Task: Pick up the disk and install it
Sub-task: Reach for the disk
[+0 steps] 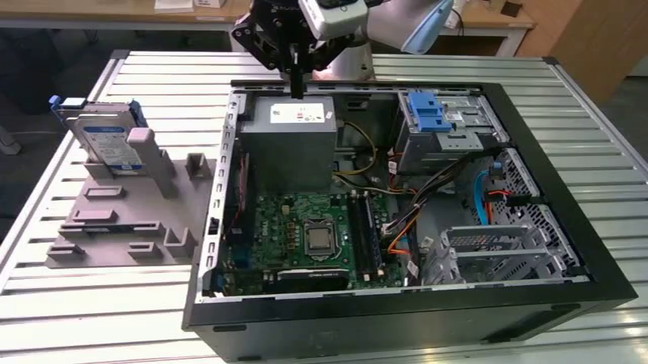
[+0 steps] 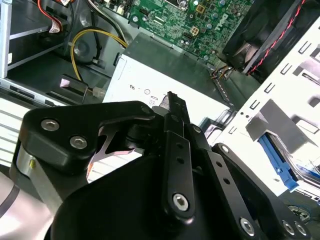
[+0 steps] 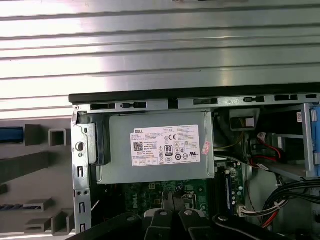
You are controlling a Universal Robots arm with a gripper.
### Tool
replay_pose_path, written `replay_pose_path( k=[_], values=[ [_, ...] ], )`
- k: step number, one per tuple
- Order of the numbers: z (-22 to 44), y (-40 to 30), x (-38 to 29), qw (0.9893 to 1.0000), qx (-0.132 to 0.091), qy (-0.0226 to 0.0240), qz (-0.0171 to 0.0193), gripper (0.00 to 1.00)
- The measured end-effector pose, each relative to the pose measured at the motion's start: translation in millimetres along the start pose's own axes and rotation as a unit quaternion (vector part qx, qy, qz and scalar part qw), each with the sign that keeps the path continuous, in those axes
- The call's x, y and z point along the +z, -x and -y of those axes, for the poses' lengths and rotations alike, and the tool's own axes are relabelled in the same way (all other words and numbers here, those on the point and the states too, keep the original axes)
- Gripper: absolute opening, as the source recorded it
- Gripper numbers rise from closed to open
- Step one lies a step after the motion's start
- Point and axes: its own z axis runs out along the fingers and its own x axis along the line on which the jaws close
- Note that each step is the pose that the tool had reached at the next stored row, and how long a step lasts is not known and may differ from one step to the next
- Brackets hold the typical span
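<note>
The hand (image 1: pixel 296 91), pressed together, hovers above the case (image 1: pixel 569 205) edge, well apart from the disk (image 1: pixel 106 144).

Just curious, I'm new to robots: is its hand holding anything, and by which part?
Nothing. The hand hangs empty over the grey metal power-supply box; the silver hard drive with blue rails stands in a grey plastic stand.

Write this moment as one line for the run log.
stage: disk not yet picked | disk: standing in grey holder, exterior view's left | gripper: shut, empty, over power-supply box
</note>
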Motion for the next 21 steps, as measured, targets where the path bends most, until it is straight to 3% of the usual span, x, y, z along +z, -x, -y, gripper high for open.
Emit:
replay_pose_path(
  k=[3,9,16,21],
  values=[
    [-0.2,-3.6,0.0,1.0000,0.000,0.0000,0.0000,0.12],
    [-2.9,-21.0,0.1,1.0000,0.000,0.0000,0.0000,0.12],
    [-2.8,-22.6,0.1,1.0000,0.000,0.0000,-0.0001,0.12],
    [-4.6,-32.4,0.5,1.0000,0.000,0.0000,-0.0002,0.12]
  ],
)
